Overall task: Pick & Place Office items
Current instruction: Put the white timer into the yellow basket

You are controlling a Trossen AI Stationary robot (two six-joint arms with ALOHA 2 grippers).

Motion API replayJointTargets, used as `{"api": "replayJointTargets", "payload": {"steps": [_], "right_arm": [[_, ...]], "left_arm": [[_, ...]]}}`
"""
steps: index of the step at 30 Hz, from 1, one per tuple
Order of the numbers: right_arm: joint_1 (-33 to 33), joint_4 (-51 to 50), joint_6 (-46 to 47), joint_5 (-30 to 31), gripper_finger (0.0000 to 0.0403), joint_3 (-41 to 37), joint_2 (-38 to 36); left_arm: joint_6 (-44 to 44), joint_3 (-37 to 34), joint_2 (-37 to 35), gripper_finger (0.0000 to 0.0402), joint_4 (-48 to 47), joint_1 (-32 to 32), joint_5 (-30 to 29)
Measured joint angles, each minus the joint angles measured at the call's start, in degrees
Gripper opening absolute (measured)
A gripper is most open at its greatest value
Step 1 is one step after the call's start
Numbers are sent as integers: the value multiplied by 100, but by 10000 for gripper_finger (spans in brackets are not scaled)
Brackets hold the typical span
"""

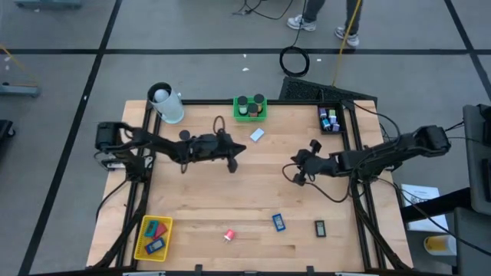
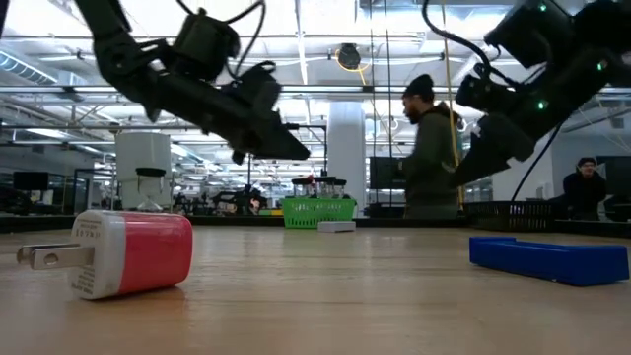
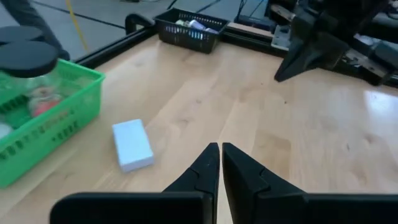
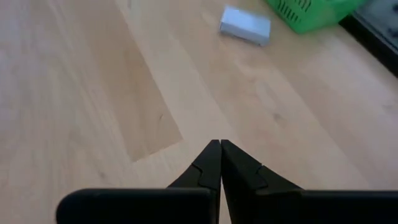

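Care matters here: with both claws pressed together and empty, the left claw (image 3: 220, 163) should part, then straddle the white block (image 3: 132, 144) lying on the bench (image 1: 253, 192) beside the green basket (image 3: 56, 118).

Left end effector (image 1: 232, 162) and right end effector (image 1: 295, 170): both are held raised over the middle of the tabletop, fingers pressed together and empty, arms extended inward from opposite sides, tips pointed toward each other.
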Motion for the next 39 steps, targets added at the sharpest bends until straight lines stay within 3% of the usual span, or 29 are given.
{"api": "replayJointTargets", "payload": {"steps": [5, 10, 15, 22, 27, 34, 39], "right_arm": [[-339, 2127, -794, -590, 1, -882, -160], [-779, 3416, -1408, -818, 1, -1599, -566], [-1078, 3876, -1631, -1353, 1, -1929, -923], [-1104, 3959, -1619, -1504, 0, -1977, -1119], [-1065, 3975, -1597, -1506, 0, -1977, -1144], [-1034, 4028, -1599, -1509, 0, -1977, -1142], [-1035, 4075, -1619, -1509, 0, -1977, -1142]], "left_arm": [[-535, 573, 564, 24, -289, 158, -272], [-815, 1110, 743, 53, -1121, 330, -520], [-804, 1622, 950, 134, -1891, 338, -984], [-1050, 2511, 1837, 275, -2627, 524, -983], [-908, 3226, 2113, 337, -3279, 548, -1357], [-1059, 3571, 2405, 354, -3764, 706, -1400], [-1145, 3566, 2481, 324, -3722, 751, -1163]]}}
